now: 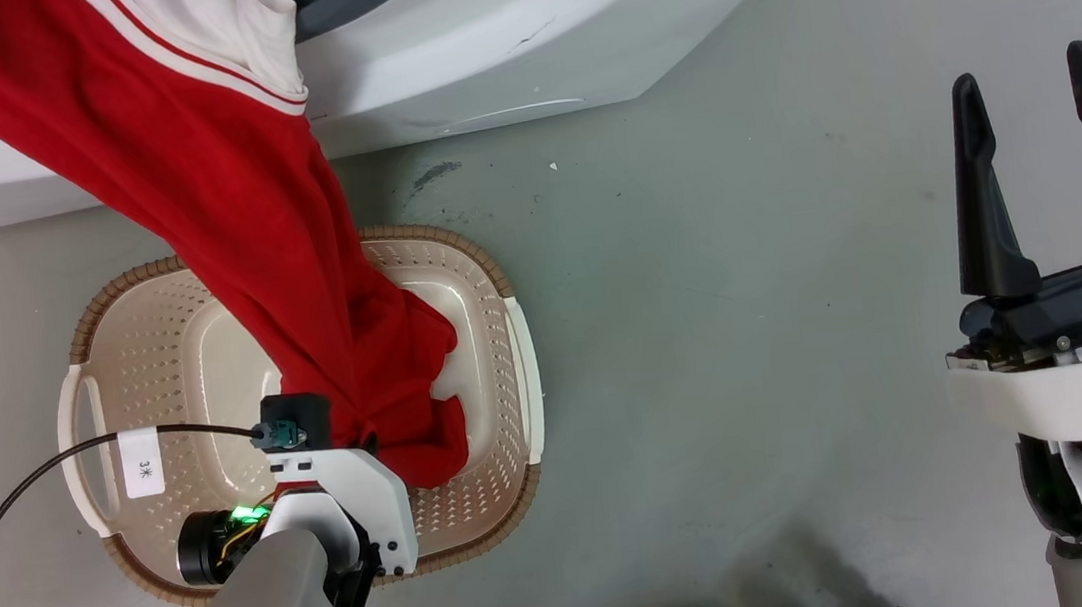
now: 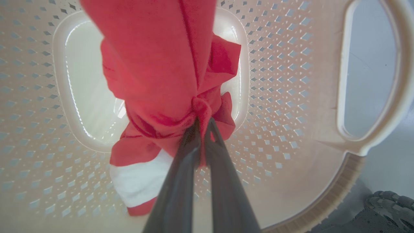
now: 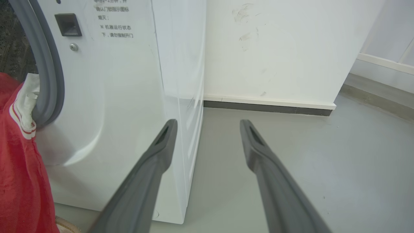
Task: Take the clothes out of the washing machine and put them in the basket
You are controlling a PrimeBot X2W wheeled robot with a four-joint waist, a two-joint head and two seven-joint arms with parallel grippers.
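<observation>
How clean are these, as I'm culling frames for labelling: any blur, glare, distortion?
Left wrist view: the left gripper blurs near the lens, the basket's glossy bottom glares, its wall bows with the wide angle. Head view: sharp, a dark shadow on the floor at the bottom. Right wrist view: the right gripper is soft low down; mild sheen on the washing machine.

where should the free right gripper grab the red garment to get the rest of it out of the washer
Probably take the red garment at the white striped panel at the grey rim of the washing machine. Come from the robot's right, where the open right gripper is; the left gripper pinches the lower end in the basket, so the cloth spans as one band.
</observation>
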